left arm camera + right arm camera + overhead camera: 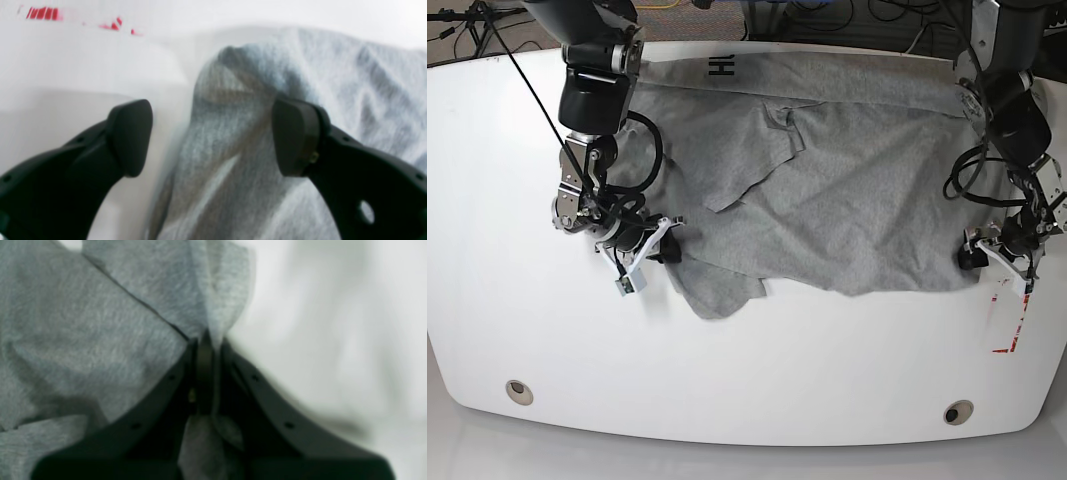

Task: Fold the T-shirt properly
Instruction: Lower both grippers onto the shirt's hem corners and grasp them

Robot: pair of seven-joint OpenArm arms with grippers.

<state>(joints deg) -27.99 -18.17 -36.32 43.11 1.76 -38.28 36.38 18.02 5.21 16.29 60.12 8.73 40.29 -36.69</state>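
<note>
The left fingers point(297, 133) stand spread astride a raised corner of the T-shirt point(857, 190), which lies crumpled lengthwise across the desk point(757, 380). The right fingers point(204, 350) are pressed together, pinching the shirt's opposite edge.

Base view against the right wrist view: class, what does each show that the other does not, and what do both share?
Only the base view shows the whole T-shirt spread rumpled on the white table, its black lettering at the far edge, both arms, and the left tool at the shirt's opposite edge. Only the right wrist view shows, close up, the right tool shut on a pinched fold of fabric. Both share the grey shirt, the right tool and the white table.
</note>
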